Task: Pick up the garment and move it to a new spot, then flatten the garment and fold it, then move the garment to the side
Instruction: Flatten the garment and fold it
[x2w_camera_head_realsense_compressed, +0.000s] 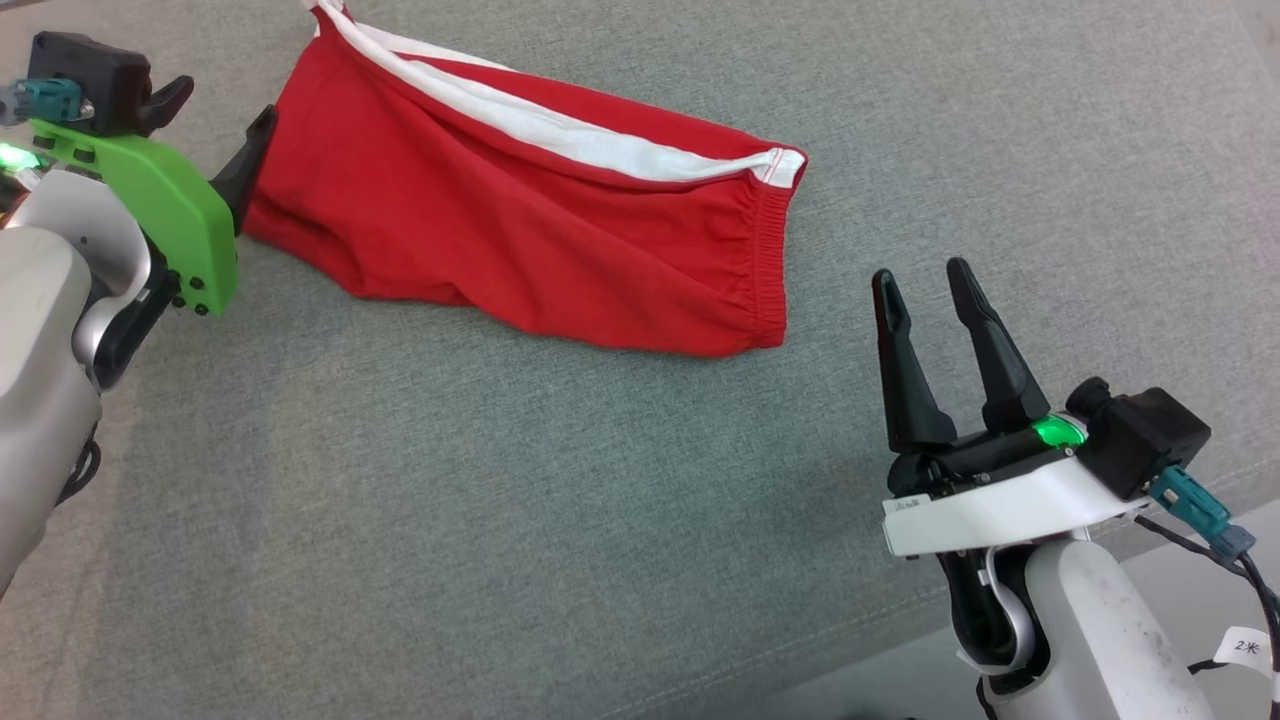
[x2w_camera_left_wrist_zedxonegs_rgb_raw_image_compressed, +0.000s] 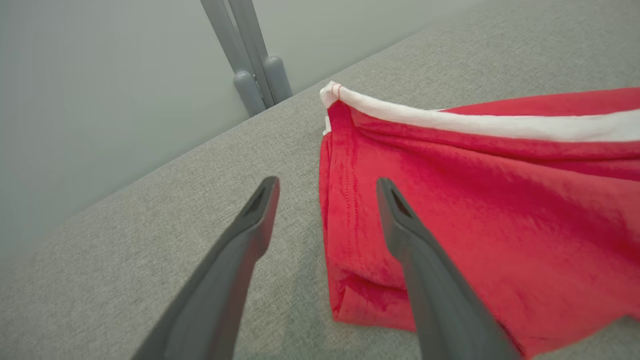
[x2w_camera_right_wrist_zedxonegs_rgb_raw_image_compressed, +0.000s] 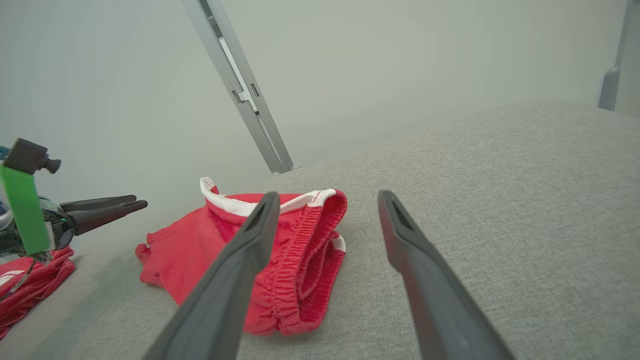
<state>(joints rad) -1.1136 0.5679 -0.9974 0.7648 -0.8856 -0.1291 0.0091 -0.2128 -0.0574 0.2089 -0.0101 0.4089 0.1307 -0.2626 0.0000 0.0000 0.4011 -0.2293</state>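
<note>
In the head view, the garment (x2w_camera_head_realsense_compressed: 520, 230), soft, light red shorts, lies on the grey surface (x2w_camera_head_realsense_compressed: 500, 520) with its top cut off. The left end effector (x2w_camera_head_realsense_compressed: 230, 100) is spread wide at its hem, and the right end effector (x2w_camera_head_realsense_compressed: 920, 272) is wide near its waistband. In the left wrist view, the doubled hem corner looks best to pinch. In the right wrist view, the layers inside the waistband are visible.

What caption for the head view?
Red shorts on grey upholstery; left end effector open at the hem, right end effector open, clear of the waistband.

Garment (x2w_camera_head_realsense_compressed: 520, 220) lies on bench (x2w_camera_head_realsense_compressed: 500, 520), toward far side. Left pincer (x2w_camera_head_realsense_compressed: 226, 105) at its left end; right pincer (x2w_camera_head_realsense_compressed: 921, 275) right of it, apart.
</note>
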